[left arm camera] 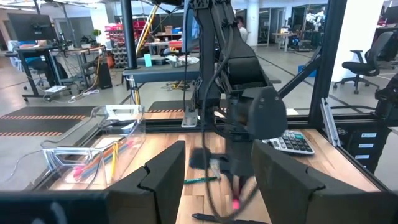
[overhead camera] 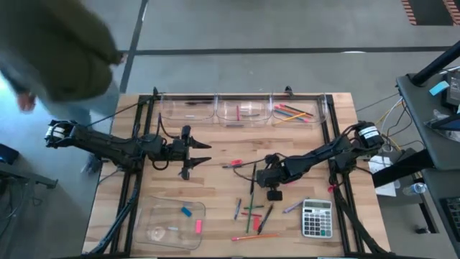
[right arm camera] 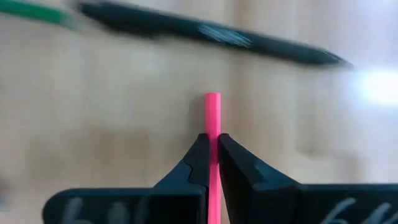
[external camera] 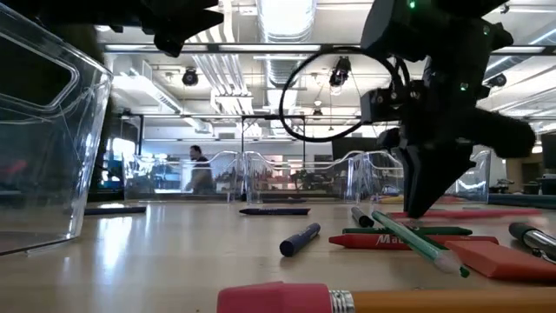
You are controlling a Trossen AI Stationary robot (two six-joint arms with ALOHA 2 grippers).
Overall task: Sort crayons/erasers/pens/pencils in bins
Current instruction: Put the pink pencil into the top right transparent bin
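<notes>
- Right hand (right arm camera: 212, 149) is pinched tight on a pink pencil (right arm camera: 212, 115), low over the bench (overhead camera: 215, 187) middle.
- A dark pen (right arm camera: 211, 34) lies just beyond it.
- Left hand (overhead camera: 203, 155) hangs open, holding nothing, near the bins (overhead camera: 241, 109).

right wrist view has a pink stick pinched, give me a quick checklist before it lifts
1. Right end effector shut on the pink pencil: ok.
2. Pencil centred between the fingers: ok.
3. Black pen apart from the pencil tip: ok.
4. Left end effector open, off to the side of the work area: ok.
5. Pencil bin holds other pencils, with room left: ok.
6. Grip point along the pencil's length: cannot tell.
</notes>
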